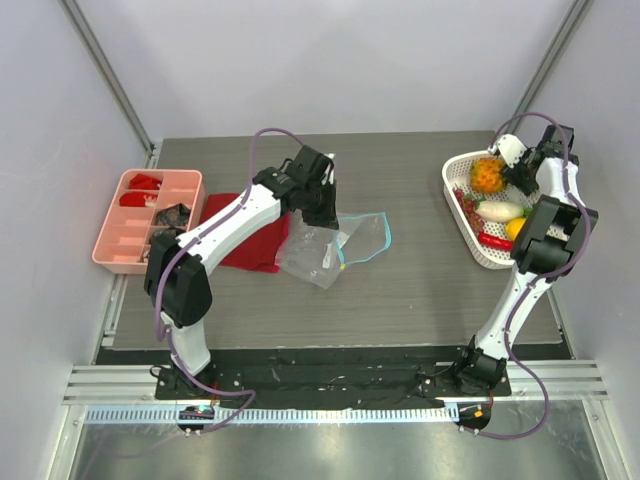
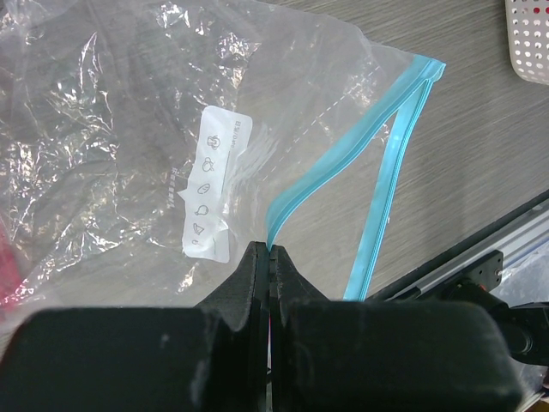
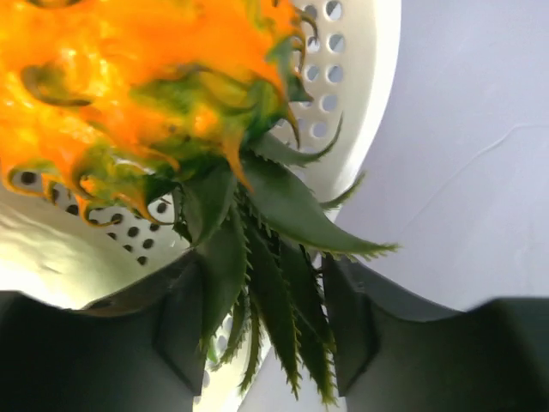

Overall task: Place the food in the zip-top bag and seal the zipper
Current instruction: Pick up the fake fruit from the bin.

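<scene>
The clear zip-top bag [image 1: 318, 252] lies mid-table with its mouth open; its white label [image 2: 214, 184] faces up. My left gripper [image 1: 322, 208] is shut on one lip of the teal zipper [image 2: 377, 146], pinching it at the fingertips [image 2: 271, 251]. The food sits in a white perforated basket [image 1: 468, 245] at the right: pineapple [image 1: 487, 175], white radish [image 1: 500, 210], yellow fruit [image 1: 516, 228], red chili [image 1: 494, 241]. My right gripper [image 1: 515, 165] is open, its fingers either side of the pineapple's green leaves [image 3: 257, 257]. The pineapple body [image 3: 129, 77] fills the upper left of the right wrist view.
A folded red cloth [image 1: 255, 245] lies under the bag's left side. A pink divided tray [image 1: 140, 225] with red and dark bits stands at the far left. The basket's rim [image 3: 360, 86] is close behind the pineapple; its corner [image 2: 532, 43] shows in the left wrist view.
</scene>
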